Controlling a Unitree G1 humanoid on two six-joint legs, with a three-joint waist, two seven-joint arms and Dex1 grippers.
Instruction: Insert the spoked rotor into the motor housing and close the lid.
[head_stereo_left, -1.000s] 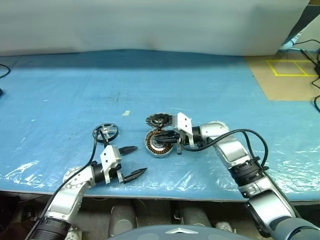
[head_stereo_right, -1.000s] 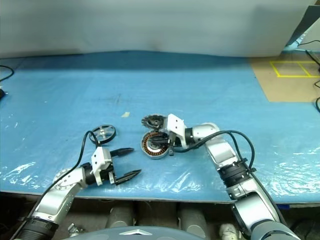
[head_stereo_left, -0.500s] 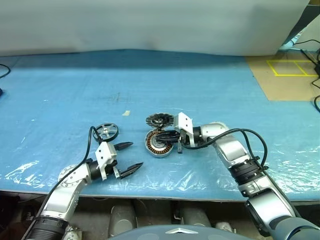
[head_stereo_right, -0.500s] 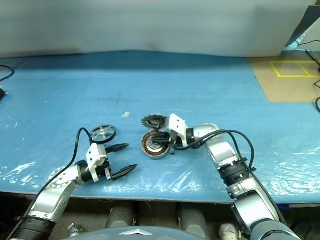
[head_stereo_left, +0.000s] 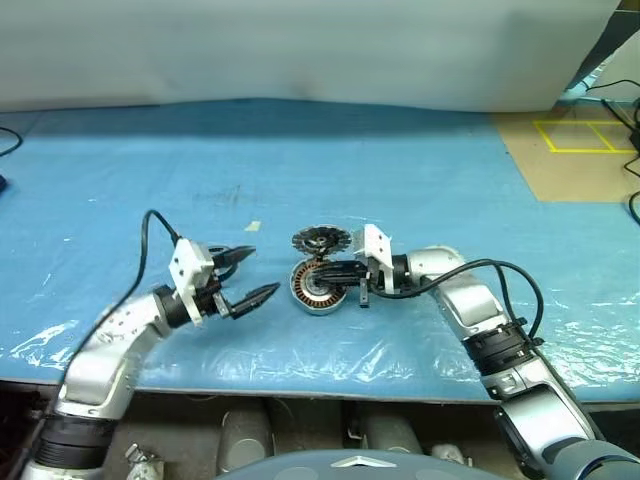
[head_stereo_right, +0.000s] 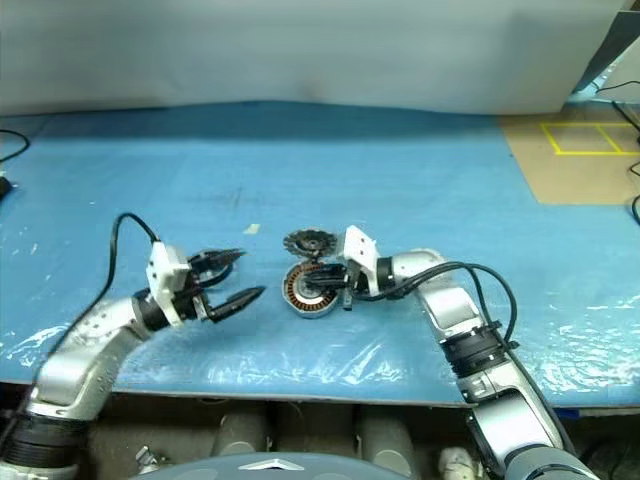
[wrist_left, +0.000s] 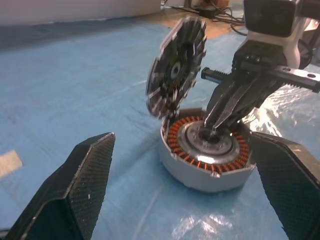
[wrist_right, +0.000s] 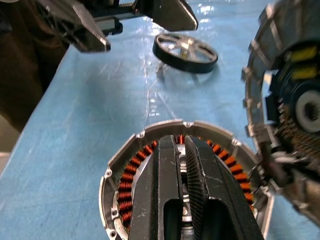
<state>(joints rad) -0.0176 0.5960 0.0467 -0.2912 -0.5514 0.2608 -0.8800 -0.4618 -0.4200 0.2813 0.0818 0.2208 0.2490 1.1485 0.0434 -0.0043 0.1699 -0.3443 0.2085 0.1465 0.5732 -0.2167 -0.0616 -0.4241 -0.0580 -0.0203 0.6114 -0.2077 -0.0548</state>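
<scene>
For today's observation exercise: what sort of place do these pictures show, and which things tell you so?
Probably a robotics lab or assembly test bench: a table under a blue plastic sheet, yellow tape squares on a brown board, and motor parts such as a copper-wound motor housing.

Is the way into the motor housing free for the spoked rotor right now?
No. The right gripper, jaws shut, rests in the centre of the motor housing, so the spoked rotor, lying on the blue mat, cannot drop in. The lid stands tilted open.
</scene>
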